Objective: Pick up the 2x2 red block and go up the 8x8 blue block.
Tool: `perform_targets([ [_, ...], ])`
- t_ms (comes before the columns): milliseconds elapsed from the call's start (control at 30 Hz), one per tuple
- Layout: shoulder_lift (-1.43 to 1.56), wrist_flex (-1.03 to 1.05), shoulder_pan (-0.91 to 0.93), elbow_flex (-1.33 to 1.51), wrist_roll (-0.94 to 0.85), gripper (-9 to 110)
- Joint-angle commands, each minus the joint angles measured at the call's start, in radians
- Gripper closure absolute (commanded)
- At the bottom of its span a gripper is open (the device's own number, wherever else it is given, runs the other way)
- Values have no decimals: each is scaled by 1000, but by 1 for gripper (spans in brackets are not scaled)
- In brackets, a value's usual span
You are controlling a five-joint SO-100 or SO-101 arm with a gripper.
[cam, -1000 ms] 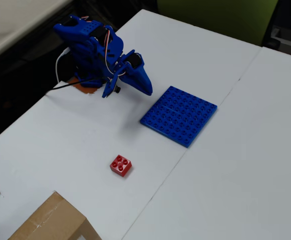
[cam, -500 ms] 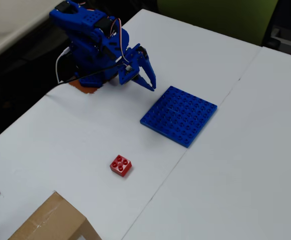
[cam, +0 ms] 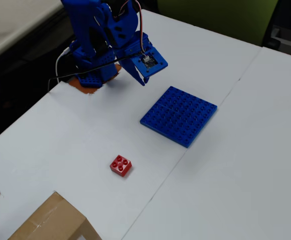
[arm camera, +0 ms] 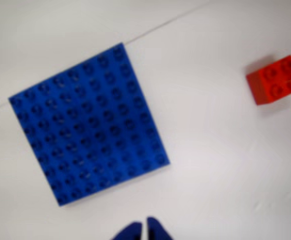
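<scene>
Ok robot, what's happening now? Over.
Fingers together, holding nothing. Small red plastic brick loose on white table, apart from flat blue studded plate. Nothing between.

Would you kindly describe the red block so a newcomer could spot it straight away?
Start at the white table and find the flat blue studded plate. In the overhead view, the red block sits alone below-left of it: small, cubic, four studs, the only red piece.

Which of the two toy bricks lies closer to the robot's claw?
The flat blue baseplate lies closer to the gripper; the small red brick sits farther off.
</scene>
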Motion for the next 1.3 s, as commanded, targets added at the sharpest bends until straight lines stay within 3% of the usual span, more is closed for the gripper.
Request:
perform_targets([
  [0,-106,129,64,-204,-239,100],
  [167,-307,275,179,-440,-525,100],
  [400,-492,238,301,-575,-796,100],
  [867,-756,25,410,-712,-974,101],
  [1067,-873,5,423,-822,-960,86],
  [1267,-940,-12,448,-888,-971,86],
])
